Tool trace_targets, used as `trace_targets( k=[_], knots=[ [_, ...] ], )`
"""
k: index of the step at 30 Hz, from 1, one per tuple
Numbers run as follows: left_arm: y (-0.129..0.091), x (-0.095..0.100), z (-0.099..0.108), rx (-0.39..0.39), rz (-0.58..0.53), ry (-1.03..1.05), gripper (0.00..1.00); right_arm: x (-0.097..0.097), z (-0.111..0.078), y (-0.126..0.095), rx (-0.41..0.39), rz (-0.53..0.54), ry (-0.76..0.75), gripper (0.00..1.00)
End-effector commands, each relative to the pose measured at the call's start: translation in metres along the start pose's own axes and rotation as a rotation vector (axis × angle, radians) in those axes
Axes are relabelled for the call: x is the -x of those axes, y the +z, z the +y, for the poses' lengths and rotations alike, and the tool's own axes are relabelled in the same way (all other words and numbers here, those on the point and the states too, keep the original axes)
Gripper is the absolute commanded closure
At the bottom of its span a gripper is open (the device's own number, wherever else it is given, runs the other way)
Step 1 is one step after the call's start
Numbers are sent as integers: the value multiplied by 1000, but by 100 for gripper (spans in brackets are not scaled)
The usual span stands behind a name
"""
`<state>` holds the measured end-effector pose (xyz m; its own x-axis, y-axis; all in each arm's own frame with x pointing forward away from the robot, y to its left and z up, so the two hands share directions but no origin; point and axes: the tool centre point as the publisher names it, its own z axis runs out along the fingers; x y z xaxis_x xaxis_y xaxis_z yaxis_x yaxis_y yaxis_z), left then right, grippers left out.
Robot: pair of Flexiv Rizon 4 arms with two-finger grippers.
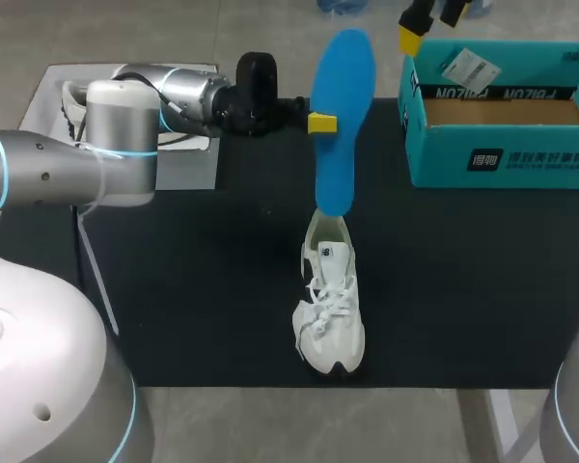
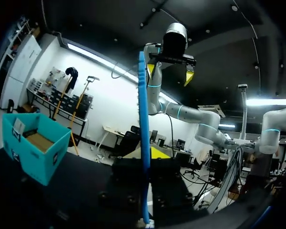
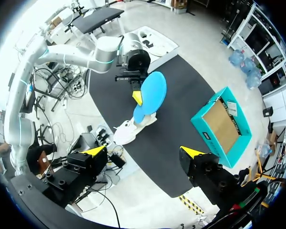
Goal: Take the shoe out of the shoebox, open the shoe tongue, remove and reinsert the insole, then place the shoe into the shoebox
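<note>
**Insole gripped on edge above the sneaker, shoebox standing open**

The teal shoebox (image 1: 502, 159) is sitting open at the far right of the black mat (image 1: 203, 289). It is showing a bare brown cardboard floor, and a white paper tag (image 1: 470, 68) is resting by its far-left inner corner. The white sneaker (image 1: 330, 313) is lying outside the box near the middle of the mat, well apart from the shoebox. Its toe is pointing toward the near edge and its heel toward the far side.

The left arm (image 1: 68, 164) is spanning the far part of the mat from the left side, with its forearm running roughly level and its wrist pointing toward the middle. The left gripper (image 1: 320, 122) is clamping the blue insole (image 1: 345, 77) by one long edge, about halfway along its length. In the left wrist view the insole is showing edge-on, rising straight up from between the fingers. It is standing lengthwise over the sneaker, with the wider end farthest from the shoe and the narrower end meeting the heel end of the shoe's opening. Whether that tip is sitting inside the shoe cannot be told.

The right gripper (image 3: 144, 152) is hanging high over the table, above the far-left corner of the shoebox. Its yellow-tipped fingers are spread wide and holding nothing, and it is facing down on the mat, the sneaker and the box.
</note>
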<state>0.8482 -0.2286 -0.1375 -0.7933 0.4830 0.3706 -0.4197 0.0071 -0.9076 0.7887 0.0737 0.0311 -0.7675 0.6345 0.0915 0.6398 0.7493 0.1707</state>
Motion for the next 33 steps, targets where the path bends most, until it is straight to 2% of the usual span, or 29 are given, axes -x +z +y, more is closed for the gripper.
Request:
trace_targets(
  k=[1, 3, 4, 5, 8, 10, 16, 28, 33],
  knots=[
    [1, 12, -5, 16, -112, -173, 100, 1, 0, 0, -2, 0, 0, 0],
    [-1, 19, -6, 21, -190, -262, 100, 1, 0, 0, -2, 0, 0, 0],
    [-3, 22, -6, -7, -208, -292, 100, 1, 0, 0, -2, 0, 0, 0],
    [-5, 26, -7, -10, -236, -375, 100, 1, 0, 0, -2, 0, 0, 0],
    [-10, 34, -4, -30, -287, -456, 100, 1, 0, 0, -2, 0, 0, 0],
    [-12, 39, -1, -49, -267, -517, 100, 1, 0, 0, -2, 0, 0, 0],
    [-25, 62, 13, -75, -346, -704, 100, 1, 0, 0, -2, 0, 0, 0],
    [-23, 59, 15, -87, -392, -790, 100, 1, 0, 0, -2, 0, 0, 0],
    [-27, 57, 16, -132, -373, -786, 100, 1, 0, 0, -2, 0, 0, 0]
  ],
)
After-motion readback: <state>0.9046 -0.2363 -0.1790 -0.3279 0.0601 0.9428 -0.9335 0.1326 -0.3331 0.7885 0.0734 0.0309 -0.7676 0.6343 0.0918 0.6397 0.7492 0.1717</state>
